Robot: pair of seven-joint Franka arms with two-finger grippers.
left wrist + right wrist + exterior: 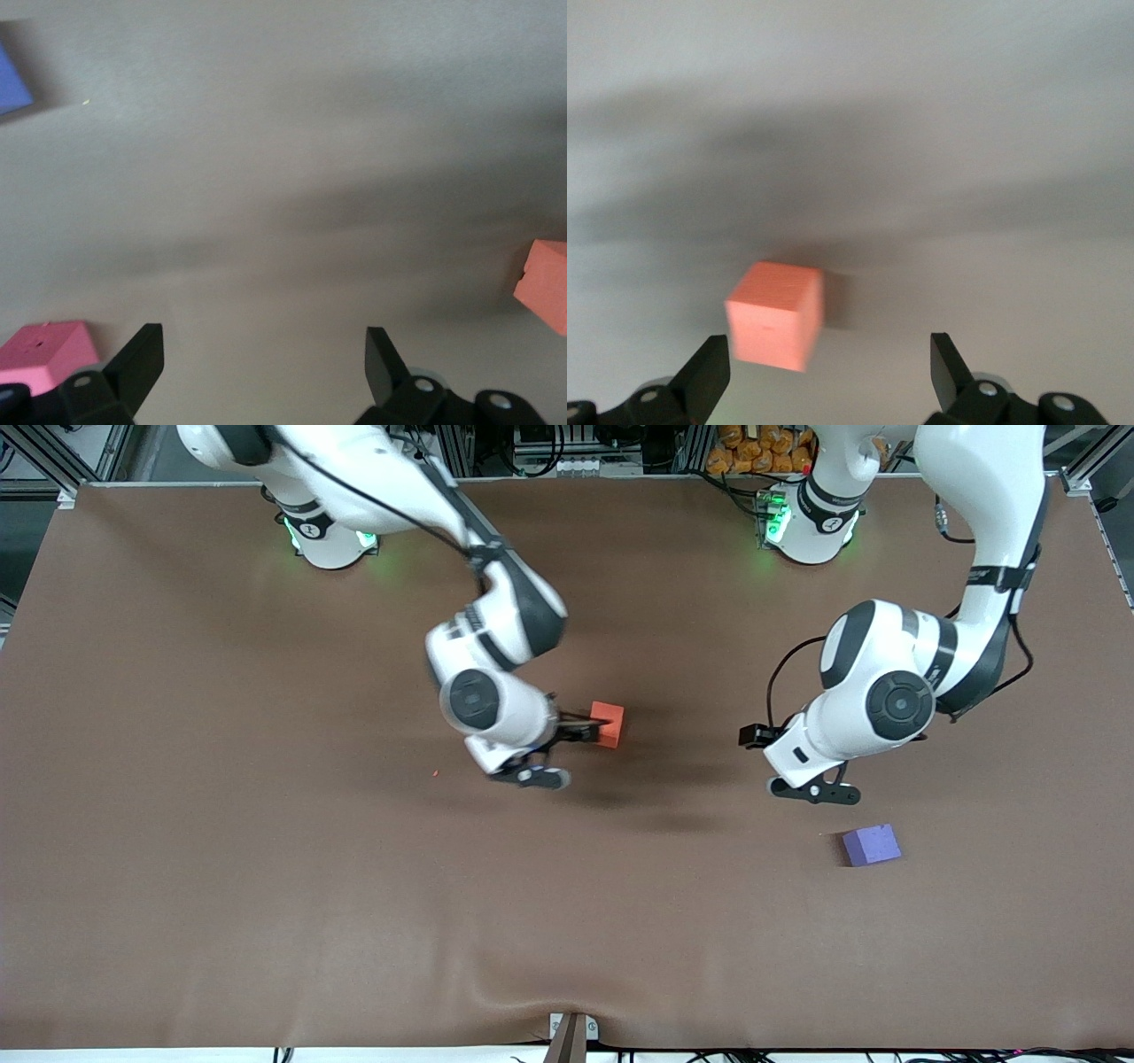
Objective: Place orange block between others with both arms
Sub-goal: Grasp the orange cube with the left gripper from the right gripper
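I swing the right gripper (828, 376) sideways – jaws open, like the moving left gripper (264, 372) over bare table – not nudging the orange block (608, 724).

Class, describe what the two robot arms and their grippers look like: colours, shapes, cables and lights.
Both arms, the left arm and the right arm, have glossy white rounded shells with black joint bands and round dark caps. Thin black cables run along them. Their bases glow green. The left gripper and right gripper have black wedge-shaped fingers.
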